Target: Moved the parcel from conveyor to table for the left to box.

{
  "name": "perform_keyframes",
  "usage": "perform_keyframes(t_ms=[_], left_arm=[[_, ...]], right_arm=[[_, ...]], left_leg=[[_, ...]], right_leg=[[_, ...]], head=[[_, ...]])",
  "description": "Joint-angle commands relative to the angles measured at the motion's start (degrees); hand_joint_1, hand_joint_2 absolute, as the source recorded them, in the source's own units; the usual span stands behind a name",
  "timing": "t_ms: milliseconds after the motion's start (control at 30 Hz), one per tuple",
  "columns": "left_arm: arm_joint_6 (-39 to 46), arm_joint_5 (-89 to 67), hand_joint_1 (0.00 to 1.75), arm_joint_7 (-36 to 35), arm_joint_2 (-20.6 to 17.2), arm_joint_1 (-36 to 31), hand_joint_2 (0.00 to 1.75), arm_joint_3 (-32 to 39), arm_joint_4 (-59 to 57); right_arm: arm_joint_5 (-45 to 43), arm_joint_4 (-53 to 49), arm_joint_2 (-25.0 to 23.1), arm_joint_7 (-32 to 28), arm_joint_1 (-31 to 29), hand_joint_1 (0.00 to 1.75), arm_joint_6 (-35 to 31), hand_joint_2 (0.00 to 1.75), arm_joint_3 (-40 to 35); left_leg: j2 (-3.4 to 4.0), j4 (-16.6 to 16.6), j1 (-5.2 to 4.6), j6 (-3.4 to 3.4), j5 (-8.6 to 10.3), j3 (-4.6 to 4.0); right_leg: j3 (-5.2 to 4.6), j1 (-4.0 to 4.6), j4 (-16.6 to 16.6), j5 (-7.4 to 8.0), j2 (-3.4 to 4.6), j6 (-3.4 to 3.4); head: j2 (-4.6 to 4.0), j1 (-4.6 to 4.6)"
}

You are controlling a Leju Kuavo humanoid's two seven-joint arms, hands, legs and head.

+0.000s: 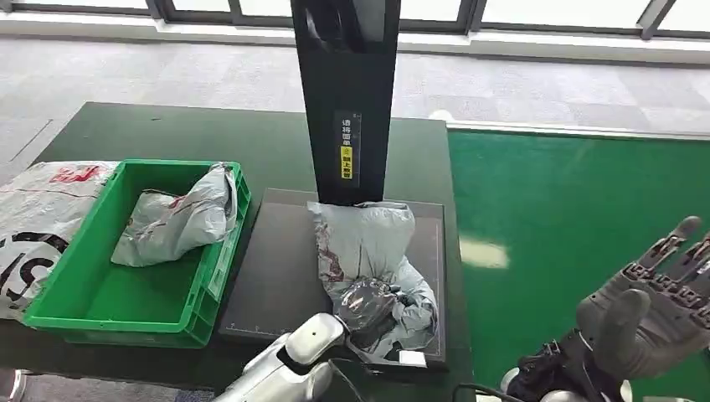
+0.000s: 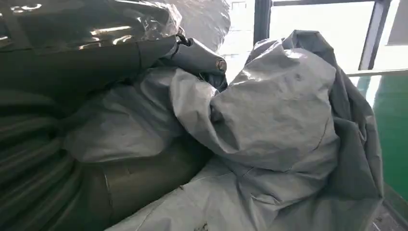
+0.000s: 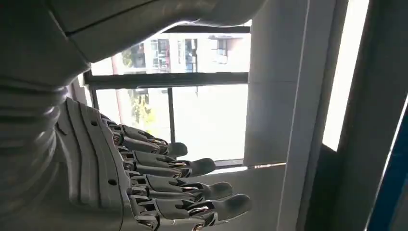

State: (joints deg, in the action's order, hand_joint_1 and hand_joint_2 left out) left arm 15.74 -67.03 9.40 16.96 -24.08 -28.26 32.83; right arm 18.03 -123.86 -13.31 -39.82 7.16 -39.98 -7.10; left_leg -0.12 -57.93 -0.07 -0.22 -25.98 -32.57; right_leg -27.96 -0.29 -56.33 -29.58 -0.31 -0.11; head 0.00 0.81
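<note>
The left hand point(image 1: 368, 308) grips the near end of the grey parcel point(image 1: 368, 251), its plastic-wrapped fingers point(image 2: 197, 57) dug into the crumpled film, as the left wrist view shows up close. The parcel lies on a dark flat pad point(image 1: 276, 268) on the bench point(image 1: 167, 134), its far end touching the foot of a black upright post point(image 1: 347, 92). Just beside the pad on the left stands a green crate point(image 1: 109, 301) with another grey bag point(image 1: 176, 222) slumped inside, and a white printed bag point(image 1: 33, 222) lies beyond the crate. The right hand point(image 1: 657, 297) hangs over the green conveyor point(image 1: 569, 209), fingers spread apart and holding nothing.
</note>
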Motion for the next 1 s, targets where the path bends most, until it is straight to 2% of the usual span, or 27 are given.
perform_keyframes(t_ms=[33,133,167,300,333,400,433,500,600,1000], left_arm=[[-0.4,0.1,1.75,-0.9,-2.7,2.0,1.75,2.4,-2.4],[8.9,1.1,1.75,-0.3,-3.3,2.6,1.75,5.5,2.5],[13.2,3.2,1.75,1.7,-3.4,3.7,1.75,7.4,7.4],[13.2,3.2,1.75,1.7,-3.4,3.7,1.75,7.4,7.4],[21.6,9.0,1.75,7.7,-3.7,7.6,1.75,10.1,18.4],[21.6,9.0,1.75,7.7,-3.7,7.6,1.75,10.1,18.4],[22.0,11.4,1.75,8.0,-4.9,10.9,1.75,11.3,29.5],[24.3,17.5,1.75,11.8,-5.5,15.3,1.75,13.8,41.1],[24.3,21.9,1.75,16.6,-4.8,19.1,1.75,17.6,49.5],[24.3,26.6,1.75,20.9,-3.6,20.8,1.75,19.4,49.9]], right_arm=[[0.3,0.9,-0.5,-0.2,0.0,0.0,0.0,1.75,-1.3],[0.9,0.5,-0.7,-0.2,0.5,0.0,0.0,1.75,-1.3],[1.0,0.0,-0.8,-0.2,0.8,0.0,0.0,1.75,-1.1],[1.0,0.0,-0.8,-0.2,0.8,0.0,0.0,1.75,-1.1],[1.0,-0.4,-0.7,-0.2,1.0,0.0,0.0,1.75,-1.4],[1.0,-0.4,-0.7,-0.2,1.0,0.0,0.0,1.75,-1.4],[1.3,-0.4,-0.8,-0.2,1.1,0.0,0.0,1.75,-1.4],[0.8,0.2,-0.5,-0.2,0.9,0.0,0.0,1.75,-1.7],[0.1,1.2,0.0,-0.2,0.4,0.0,0.0,1.75,-2.0],[-0.6,2.9,0.4,-0.2,-1.2,0.0,0.0,1.75,-2.9]], left_leg=[[0.24,0.2,-0.01,-0.07,0.08,-0.01],[0.3,0.3,-0.02,-0.09,0.13,-0.08],[0.23,0.1,0.0,-0.07,0.04,-0.02],[0.27,0.1,0.0,-0.09,0.06,-0.15],[0.22,0.1,0.0,-0.07,0.04,-0.17],[0.19,0.0,0.0,-0.06,0.03,-0.26],[0.24,0.1,0.0,-0.08,0.05,-0.32],[0.35,0.0,0.01,-0.08,-0.02,-0.4],[0.41,0.0,0.03,-0.07,-0.07,-0.42],[0.27,0.1,0.02,-0.06,0.0,-0.56]], right_leg=[[-0.13,-0.02,0.2,0.13,0.25,-0.01],[-0.25,-0.02,0.2,0.18,0.31,-0.02],[-0.16,0.0,0.1,0.08,0.24,-0.03],[-0.3,0.0,0.0,0.1,0.28,-0.04],[-0.33,-0.01,0.0,0.06,0.24,-0.04],[-0.42,-0.01,0.0,0.04,0.23,-0.02],[-0.49,-0.01,0.0,0.08,0.28,-0.02],[-0.58,0.0,0.0,0.05,0.41,-0.03],[-0.54,0.02,-0.1,0.05,0.47,-0.03],[-0.66,0.01,0.0,0.05,0.33,-0.02]], head=[[0.0,0.0],[0.0,0.0],[0.0,0.0],[0.0,0.0],[0.0,0.0],[0.0,0.0],[0.0,0.0],[0.0,0.0],[0.0,0.0],[0.0,0.0]])
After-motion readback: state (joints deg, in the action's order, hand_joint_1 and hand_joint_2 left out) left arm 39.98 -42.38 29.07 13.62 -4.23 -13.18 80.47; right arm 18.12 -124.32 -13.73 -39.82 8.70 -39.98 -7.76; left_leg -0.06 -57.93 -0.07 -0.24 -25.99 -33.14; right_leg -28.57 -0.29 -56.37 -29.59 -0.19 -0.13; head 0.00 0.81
